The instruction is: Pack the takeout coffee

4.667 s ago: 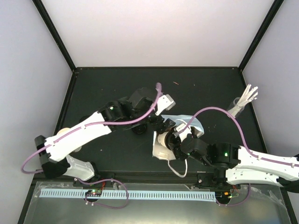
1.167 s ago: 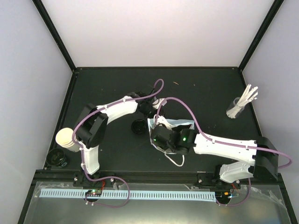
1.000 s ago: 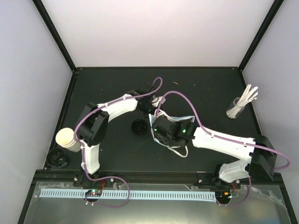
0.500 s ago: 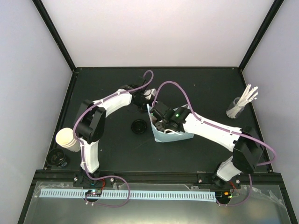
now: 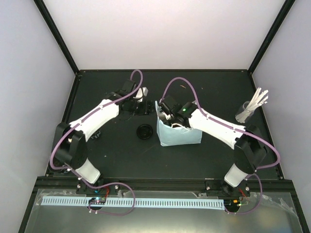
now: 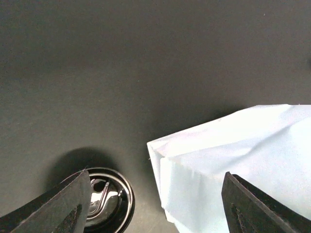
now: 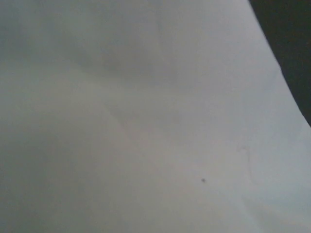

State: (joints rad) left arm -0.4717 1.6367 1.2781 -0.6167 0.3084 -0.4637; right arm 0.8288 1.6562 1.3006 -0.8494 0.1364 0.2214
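While your left gripper (image 6: 156,177) hangs released with nothing between its fingers, the lid (image 6: 106,201) lies flat on the surface (image 6: 121,73) at the lower left of the wrist view. It sits just beside the left finger and near the bag (image 6: 233,165). Your right gripper (image 5: 168,116) sits at the bag's mouth, centre of the top view. You cannot tell whether it grips; its wrist view shows only pale paper.

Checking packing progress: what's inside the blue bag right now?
The right gripper reaches into the open top of the blue bag. Anything deeper is hidden by the arm and bag walls; the right wrist view shows only pale paper.
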